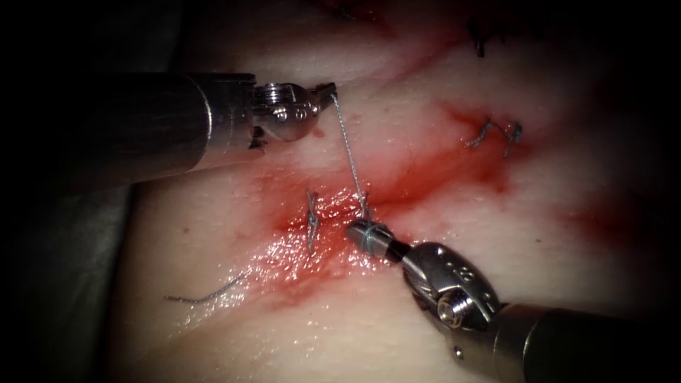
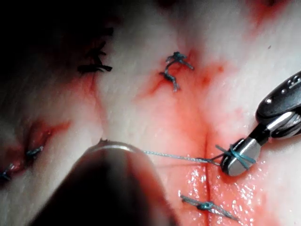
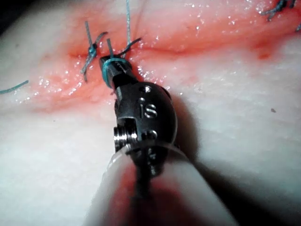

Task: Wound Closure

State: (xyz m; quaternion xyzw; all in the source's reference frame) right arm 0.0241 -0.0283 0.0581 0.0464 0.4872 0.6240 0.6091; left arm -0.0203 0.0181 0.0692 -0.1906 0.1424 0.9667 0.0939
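My left tool (image 1: 328, 91) sits up and to the left of the cut (image 1: 415, 181), its jaws shut on the thread (image 1: 347, 152). From there the thread runs taut down to the stitch site in the middle of the tissue (image 1: 213, 234). My right tool (image 1: 362, 234) comes in from the lower right with its tip at that site. Its jaws are closed, thread is looped around them (image 3: 109, 66), and the tip seems to pinch a short thread end (image 3: 108, 46). The left wrist view also has the taut thread (image 2: 174, 155) leading to the wrapped right tool (image 2: 237, 157).
A tied stitch (image 1: 312, 220) lies just left of the right tool's tip, and one more (image 1: 496, 131) (image 1: 479, 46) sits further up the cut. A loose cut piece of thread (image 1: 206, 294) lies at the lower left. Red fluid (image 1: 298, 255) wets the tissue around the cut.
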